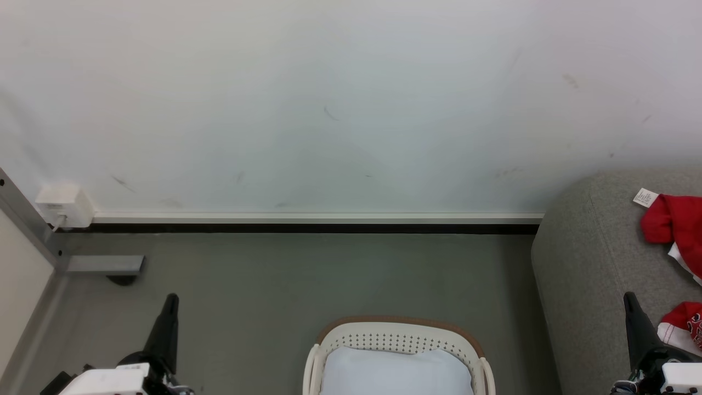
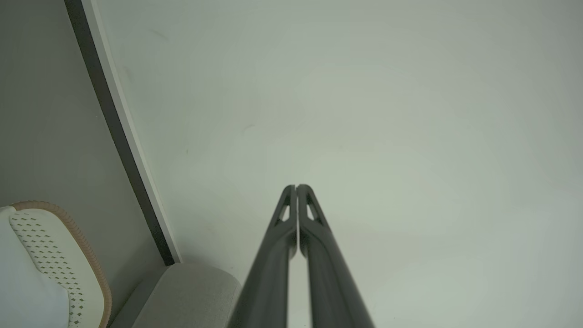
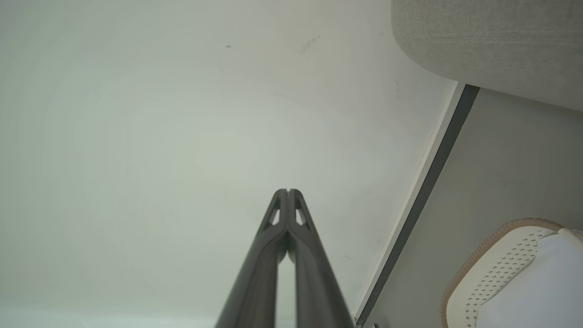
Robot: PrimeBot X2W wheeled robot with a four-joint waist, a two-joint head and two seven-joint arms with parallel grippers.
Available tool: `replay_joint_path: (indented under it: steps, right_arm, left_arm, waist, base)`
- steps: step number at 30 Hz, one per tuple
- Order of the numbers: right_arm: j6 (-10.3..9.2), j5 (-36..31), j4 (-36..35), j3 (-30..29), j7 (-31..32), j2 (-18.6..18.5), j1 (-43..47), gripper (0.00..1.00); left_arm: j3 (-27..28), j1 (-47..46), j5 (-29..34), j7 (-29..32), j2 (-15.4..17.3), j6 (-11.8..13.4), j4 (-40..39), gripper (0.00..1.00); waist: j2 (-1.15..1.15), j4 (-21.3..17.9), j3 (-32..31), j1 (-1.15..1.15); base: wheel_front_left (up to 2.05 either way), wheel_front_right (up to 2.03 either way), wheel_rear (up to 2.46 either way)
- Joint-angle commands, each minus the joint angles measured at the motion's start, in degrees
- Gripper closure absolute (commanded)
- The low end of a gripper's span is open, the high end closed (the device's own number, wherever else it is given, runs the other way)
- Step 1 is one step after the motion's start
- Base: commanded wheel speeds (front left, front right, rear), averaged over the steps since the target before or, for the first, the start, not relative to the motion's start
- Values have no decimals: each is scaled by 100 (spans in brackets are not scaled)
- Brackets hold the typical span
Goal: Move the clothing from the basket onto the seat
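Two pieces of red clothing lie on the grey seat (image 1: 587, 263) at the right: one (image 1: 677, 227) with a white tag, the other (image 1: 685, 323) lower down with white trim. The cream basket (image 1: 400, 337) with its brown rim stands at the bottom centre, holding a plain white pad (image 1: 395, 373). My left gripper (image 1: 171, 300) is shut and empty at the lower left, well left of the basket. My right gripper (image 1: 629, 299) is shut and empty at the lower right, over the seat beside the lower garment. The wrist views show the left gripper (image 2: 296, 187) and the right gripper (image 3: 288, 191) with tips together, pointing at the white wall.
A white wall with a skirting board (image 1: 318, 218) runs behind the grey floor (image 1: 307, 274). A white socket box (image 1: 63, 206) and a metal frame foot (image 1: 104, 266) sit at the far left. The basket (image 2: 68, 255) and seat corner (image 2: 191, 291) show in the left wrist view.
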Motion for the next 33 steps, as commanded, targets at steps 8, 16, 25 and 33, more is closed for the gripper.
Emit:
replay_joint_path:
  steps: [8,16,25,33]
  right_arm:
    - [-12,-2,-28,-22,24,1,-70,100]
    - [-12,-11,-27,-29,31,7,-71,100]
    - [-12,-20,-26,-37,37,14,-72,100]
    - [-12,-28,-26,-43,44,18,-73,100]
  left_arm:
    - [10,-53,-72,26,14,-23,-19,100]
    - [10,-52,-73,26,14,-23,-19,100]
    - [9,-51,-73,25,14,-23,-19,100]
    - [9,-51,-74,25,14,-23,-20,100]
  waist:
    - [0,0,0,0]
    - [0,0,0,0]
    - [0,0,0,0]
    - [0,0,0,0]
  base:
    - [0,0,0]
    - [0,0,0]
    - [0,0,0]
    - [0,0,0]
